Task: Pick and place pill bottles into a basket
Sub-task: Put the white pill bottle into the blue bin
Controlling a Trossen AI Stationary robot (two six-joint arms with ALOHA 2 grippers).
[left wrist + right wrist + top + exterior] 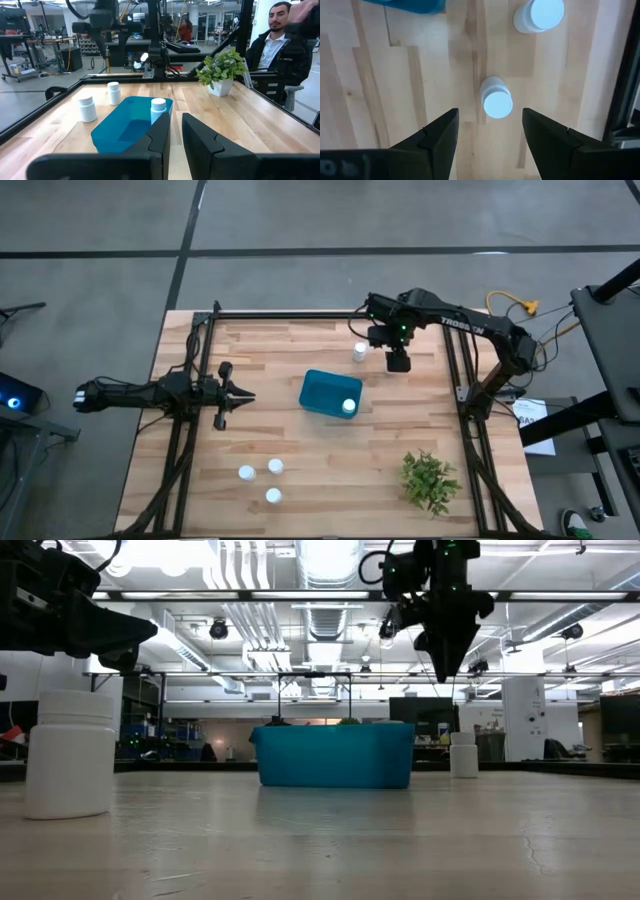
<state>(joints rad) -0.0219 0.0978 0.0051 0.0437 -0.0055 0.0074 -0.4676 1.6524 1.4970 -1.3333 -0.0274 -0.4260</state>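
Observation:
The teal-blue basket [325, 390] stands mid-table with one white pill bottle [348, 406] upright inside it, by its right wall. Two more bottles [497, 102] [539, 15] stand upright on the wood just beyond the basket's far right corner. My right gripper [398, 360] hangs open above them, pointing down; the nearer bottle lies below and just ahead of the gap between its fingers [490, 140], untouched. Three bottles [264, 478] stand near the table's front left. My left gripper [243, 395] waits shut and level, left of the basket.
A small green plant [430, 480] in a white pot sits at the front right. Black frame rails [455, 370] run along the table's sides and back. A person [280, 45] sits beyond the table's right edge. Bare wood lies between the basket and the front bottles.

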